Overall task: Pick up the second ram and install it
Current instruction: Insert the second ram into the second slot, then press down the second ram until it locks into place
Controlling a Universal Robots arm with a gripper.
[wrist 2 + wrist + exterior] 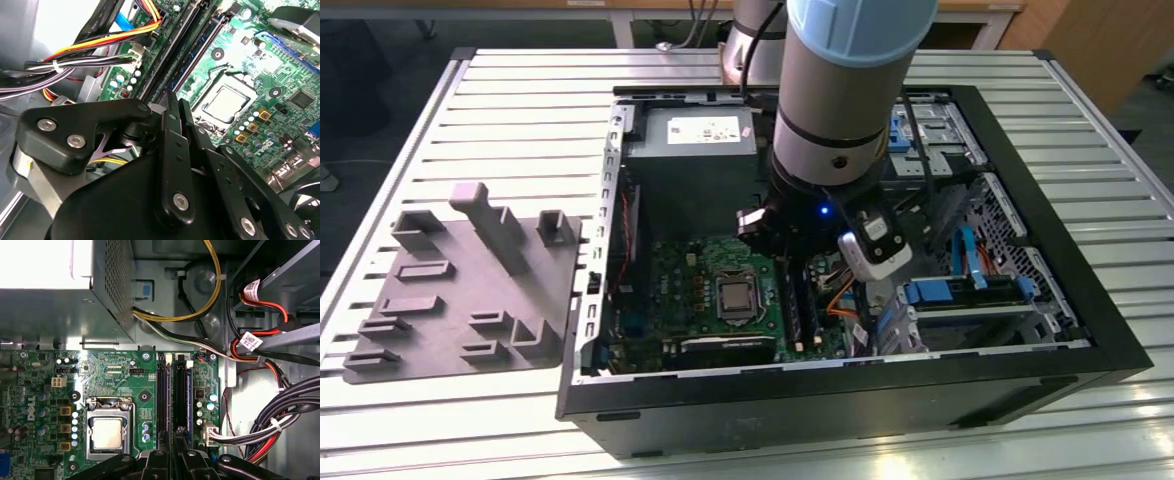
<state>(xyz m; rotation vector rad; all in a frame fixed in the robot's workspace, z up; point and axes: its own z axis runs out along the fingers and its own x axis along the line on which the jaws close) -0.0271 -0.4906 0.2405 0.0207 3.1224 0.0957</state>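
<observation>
I see the gripper (178, 447) low over the motherboard (115, 380) inside the open computer case (1067, 350), fingers (172, 145) drawn narrow around the second ram (179, 432) — a thin dark edge between them, right above the memory slots (172, 390) beside the processor socket (107, 432). The grey tray (460, 300) sits at the bench's (520, 100) edge, on the exterior view's left.

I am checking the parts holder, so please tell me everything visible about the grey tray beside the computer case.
The grey tray looks like matte moulded plastic: a flat slab with several upright posts and low blocks. It lies flat on the slatted table, at the exterior view's left of the open computer case, right beside it.
</observation>
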